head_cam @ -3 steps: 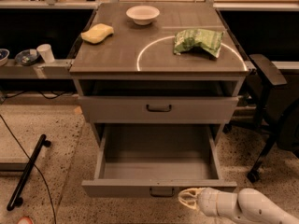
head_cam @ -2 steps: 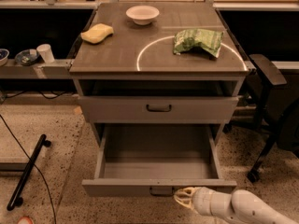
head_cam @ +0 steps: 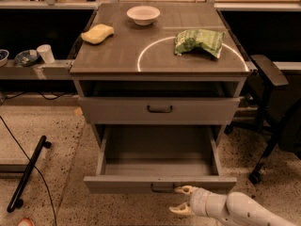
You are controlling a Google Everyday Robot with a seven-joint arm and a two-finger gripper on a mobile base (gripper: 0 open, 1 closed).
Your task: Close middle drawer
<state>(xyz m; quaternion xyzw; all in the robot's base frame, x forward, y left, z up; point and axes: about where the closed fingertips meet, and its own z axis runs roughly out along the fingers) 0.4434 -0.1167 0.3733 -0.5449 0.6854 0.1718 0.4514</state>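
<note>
At the bottom edge of the view, right of centre, the cream-coloured two-finger gripper (head_cam: 181, 199) reaches in from the lower right on its white arm (head_cam: 244, 211); its fingers are spread well apart and hold nothing; the upper fingertip (head_cam: 184, 189) lies against the lower edge of the front panel, just right of the small dark loop handle (head_cam: 162, 188), though firm contact cannot be told; the lower finger hangs free over the speckled floor (head_cam: 70, 173); the wide, deep grey metal middle drawer (head_cam: 141, 183) stands far out of the grey cabinet (head_cam: 160, 60), its inside bare; above it the shorter-fronted grey drawer (head_cam: 117, 111) sits slightly out; on the cabinet top lie a white bowl (head_cam: 143, 14), a yellow sponge (head_cam: 98, 33) and a green crinkled bag (head_cam: 199, 41), the bag across a painted white ring (head_cam: 141, 60).
</note>
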